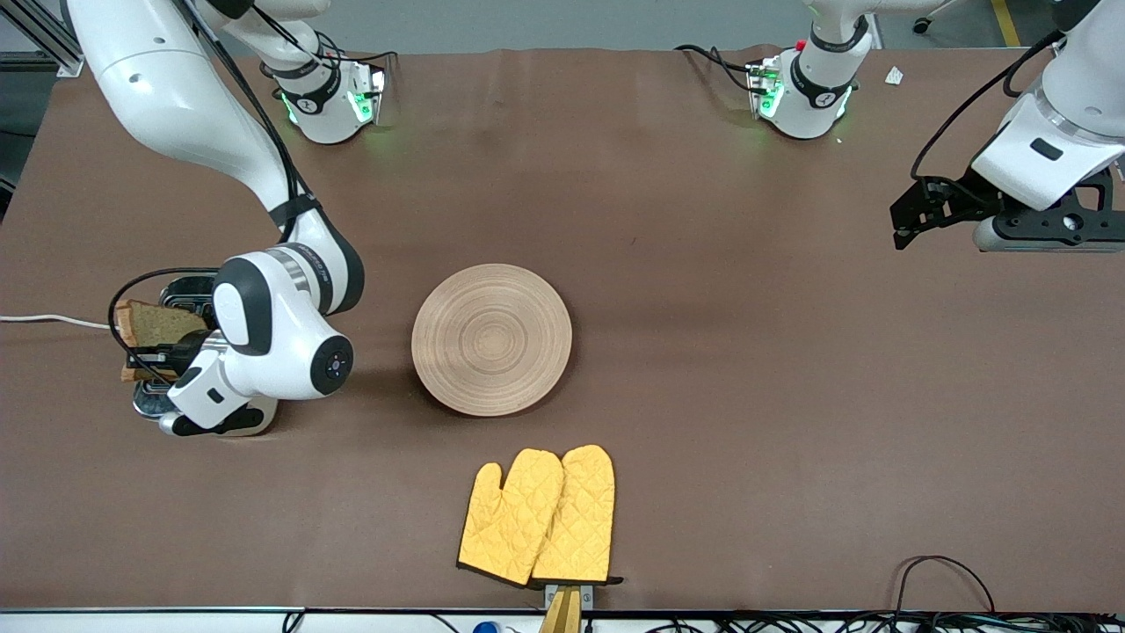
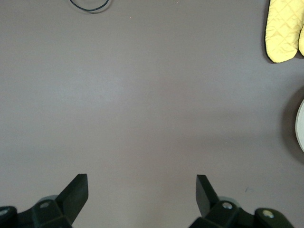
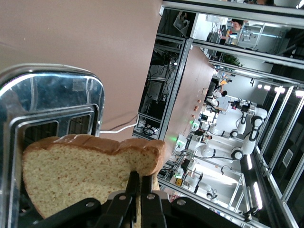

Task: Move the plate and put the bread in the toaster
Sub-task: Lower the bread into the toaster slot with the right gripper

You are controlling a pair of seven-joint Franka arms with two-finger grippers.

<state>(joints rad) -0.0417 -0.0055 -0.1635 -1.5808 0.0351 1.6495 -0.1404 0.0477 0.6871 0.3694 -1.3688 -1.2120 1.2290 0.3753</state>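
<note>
The round pale wooden plate (image 1: 492, 338) lies on the brown table near its middle. My right gripper (image 1: 156, 359) is shut on the slice of brown bread (image 1: 151, 323) and holds it over the chrome top of the toaster (image 1: 180, 290), which is mostly hidden under the arm at the right arm's end of the table. In the right wrist view the fingers (image 3: 140, 187) pinch the bread (image 3: 76, 173) by its edge above the toaster's slots (image 3: 52, 123). My left gripper (image 1: 914, 215) is open and empty, up over bare table at the left arm's end; it shows open in its wrist view (image 2: 141, 192).
Two yellow oven mitts (image 1: 540, 517) lie nearer to the front camera than the plate, by the table's edge. The toaster's white cord (image 1: 44, 320) runs off the right arm's end. A black cable (image 1: 945, 571) loops at the near edge.
</note>
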